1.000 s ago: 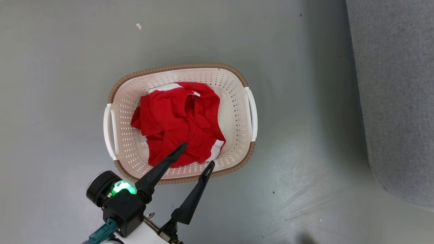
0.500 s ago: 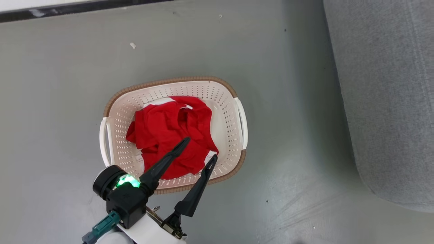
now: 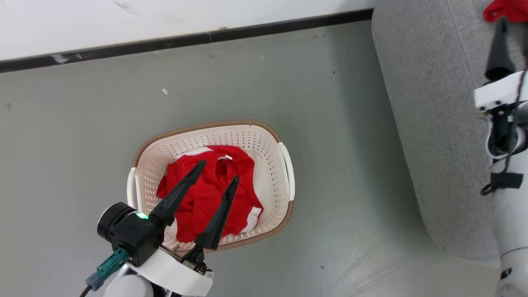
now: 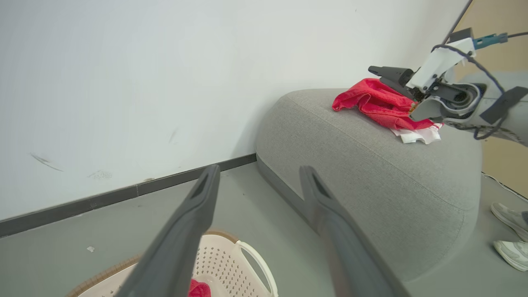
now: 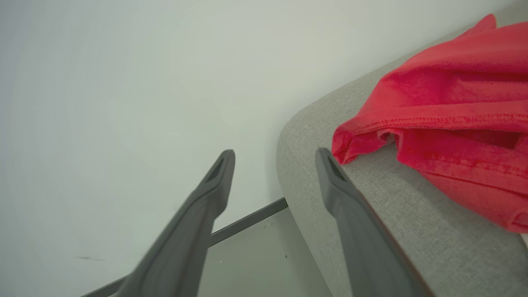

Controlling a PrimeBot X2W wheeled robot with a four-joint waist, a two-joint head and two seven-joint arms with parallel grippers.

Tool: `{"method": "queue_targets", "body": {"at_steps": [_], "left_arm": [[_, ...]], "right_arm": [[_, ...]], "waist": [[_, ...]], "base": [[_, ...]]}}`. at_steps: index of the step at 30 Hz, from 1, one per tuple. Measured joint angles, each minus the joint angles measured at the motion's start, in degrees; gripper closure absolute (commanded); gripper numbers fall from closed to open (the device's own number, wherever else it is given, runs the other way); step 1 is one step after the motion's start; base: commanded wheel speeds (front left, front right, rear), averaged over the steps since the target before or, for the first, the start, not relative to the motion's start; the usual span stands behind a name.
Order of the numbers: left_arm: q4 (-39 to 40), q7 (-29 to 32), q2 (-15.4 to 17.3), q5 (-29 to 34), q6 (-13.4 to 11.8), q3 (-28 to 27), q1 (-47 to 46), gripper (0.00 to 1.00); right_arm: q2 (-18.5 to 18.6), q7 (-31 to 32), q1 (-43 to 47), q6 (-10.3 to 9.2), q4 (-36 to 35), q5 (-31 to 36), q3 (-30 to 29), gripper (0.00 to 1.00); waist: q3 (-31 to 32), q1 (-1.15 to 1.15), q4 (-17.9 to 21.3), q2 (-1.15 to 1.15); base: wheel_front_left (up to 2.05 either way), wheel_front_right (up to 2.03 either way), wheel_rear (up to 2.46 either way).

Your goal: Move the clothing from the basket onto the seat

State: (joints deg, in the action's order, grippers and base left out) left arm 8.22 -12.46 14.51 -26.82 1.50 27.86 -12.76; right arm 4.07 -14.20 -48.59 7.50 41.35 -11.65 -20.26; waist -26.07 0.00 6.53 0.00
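Head view: left gripper (image 3: 219,170), fingers wide and empty, hovers over crumpled bright red fabric clothing (image 3: 194,206) in the oval cream perforated plastic basket (image 3: 231,138). Right wrist view: right gripper (image 5: 275,153), wide and empty, near another red garment (image 5: 453,103) lying on the grey upholstered sofa (image 5: 392,214).

Red garment (image 3: 505,9) on the seat (image 3: 433,123), far right, is clipped by the top edge. Fingers (image 3: 177,196) of the left gripper (image 3: 219,170) cover part of the clothing (image 3: 241,165) in the basket (image 3: 264,140).

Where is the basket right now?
In the head view, the basket sits on the floor lower centre-left, below the left gripper, left of the grey seat.
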Motion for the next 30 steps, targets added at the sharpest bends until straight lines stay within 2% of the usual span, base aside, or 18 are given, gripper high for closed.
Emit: {"method": "queue_targets", "body": {"at_steps": [7, 18, 24, 30], "left_arm": [[-3.0, -1.3, -1.0, -0.9, -1.1, -2.3, 1.0, 0.00], [-7.8, -1.8, -2.0, -2.0, -3.7, -7.5, 4.7, 0.00], [-11.3, -1.8, -2.0, -2.4, -4.5, -10.7, 6.4, 0.00], [-14.2, -1.8, -2.3, -2.7, -4.4, -12.2, 7.9, 0.00]], "right_arm": [[-0.6, 0.0, 6.8, 0.00, -2.5, -0.6, 9.8, 0.00], [-0.5, 0.0, 14.4, 0.00, -8.1, -2.4, 20.9, 0.00], [-0.3, 0.0, 19.3, 0.00, -11.3, -1.1, 24.6, 0.00], [0.1, 0.0, 24.5, 0.00, -13.8, 0.7, 25.1, 0.00]], "waist": [[3.7, 0.00, -0.6, 0.00], [8.9, 0.00, -3.2, 0.00], [11.7, 0.00, -5.2, 0.00], [14.6, 0.00, -7.0, 0.00]], "base": [[0.00, 0.00, 0.00], [0.00, 0.00, 0.00], [0.00, 0.00, 0.00], [0.00, 0.00, 0.00]]}}
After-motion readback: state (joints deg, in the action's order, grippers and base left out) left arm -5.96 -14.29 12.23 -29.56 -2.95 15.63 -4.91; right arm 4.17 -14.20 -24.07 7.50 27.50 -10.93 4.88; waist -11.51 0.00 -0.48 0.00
